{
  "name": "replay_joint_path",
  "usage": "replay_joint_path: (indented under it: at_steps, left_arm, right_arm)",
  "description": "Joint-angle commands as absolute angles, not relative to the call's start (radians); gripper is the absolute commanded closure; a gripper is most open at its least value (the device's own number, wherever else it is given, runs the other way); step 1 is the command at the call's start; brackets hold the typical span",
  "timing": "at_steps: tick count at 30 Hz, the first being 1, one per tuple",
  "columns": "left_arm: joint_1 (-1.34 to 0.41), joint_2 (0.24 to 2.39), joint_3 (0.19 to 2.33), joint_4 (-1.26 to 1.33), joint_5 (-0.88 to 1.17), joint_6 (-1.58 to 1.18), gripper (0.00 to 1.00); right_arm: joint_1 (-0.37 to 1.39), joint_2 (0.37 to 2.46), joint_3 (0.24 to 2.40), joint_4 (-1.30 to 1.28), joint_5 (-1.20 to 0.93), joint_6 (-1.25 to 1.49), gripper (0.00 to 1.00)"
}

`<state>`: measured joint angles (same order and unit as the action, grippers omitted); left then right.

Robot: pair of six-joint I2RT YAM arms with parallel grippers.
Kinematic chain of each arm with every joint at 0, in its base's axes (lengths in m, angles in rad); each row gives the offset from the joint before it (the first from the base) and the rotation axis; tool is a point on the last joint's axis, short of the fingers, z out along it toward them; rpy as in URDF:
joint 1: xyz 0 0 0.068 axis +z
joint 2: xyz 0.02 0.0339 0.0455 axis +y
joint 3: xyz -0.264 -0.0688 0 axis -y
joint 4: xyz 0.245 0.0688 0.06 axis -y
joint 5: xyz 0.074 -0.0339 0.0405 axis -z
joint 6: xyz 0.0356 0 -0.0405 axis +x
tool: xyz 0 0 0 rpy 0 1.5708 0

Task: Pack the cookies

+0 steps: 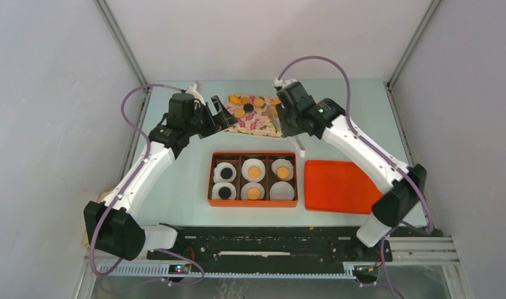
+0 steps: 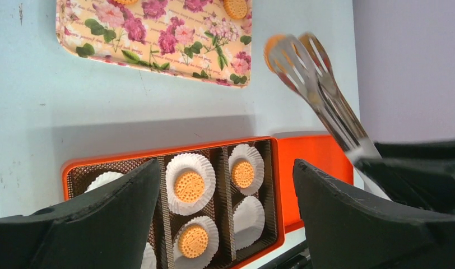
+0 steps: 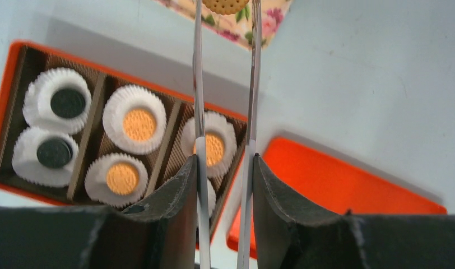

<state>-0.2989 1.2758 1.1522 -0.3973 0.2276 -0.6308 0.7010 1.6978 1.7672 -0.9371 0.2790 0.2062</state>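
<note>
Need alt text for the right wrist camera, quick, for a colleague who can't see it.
The right hand grips metal tongs that pinch a tan cookie near the flowered tray. Below sits an orange box of white paper cups, two holding black cookies and three holding tan ones, with an orange lid beside it.

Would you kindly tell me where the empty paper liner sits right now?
In the top view, the empty liner fills the near-right compartment of the orange box, beside the orange lid and in front of an orange cookie.
</note>
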Motion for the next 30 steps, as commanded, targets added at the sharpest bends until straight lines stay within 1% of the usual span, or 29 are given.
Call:
replay_joint_path:
  at_steps: [1, 7, 13, 21, 30]
  left_arm:
    - [-0.291, 1.289, 1.167, -0.365, 0.232, -0.650, 0.08]
    - [-0.293, 1.292, 1.172, -0.358, 0.243, -0.657, 0.08]
    - [-0.304, 1.292, 1.167, -0.355, 0.246, -0.657, 0.08]
    - [-0.327, 1.289, 1.157, -0.351, 0.247, -0.660, 0.08]
    - [-0.331, 1.265, 1.139, -0.347, 0.245, -0.653, 0.08]
  right_arm:
    - [0.736, 1.544, 1.631, -0.946, 0.258, 0.225, 0.86]
    - [0.859, 1.381, 1.452, -1.049, 0.265, 0.311, 0.85]
    - [1.001, 1.285, 1.366, -1.168, 0.254, 0.453, 0.85]
    - [1.158, 1.273, 1.321, -1.253, 0.245, 0.595, 0.85]
    - [1.200, 1.301, 1.296, -1.290, 0.308, 0.658, 0.85]
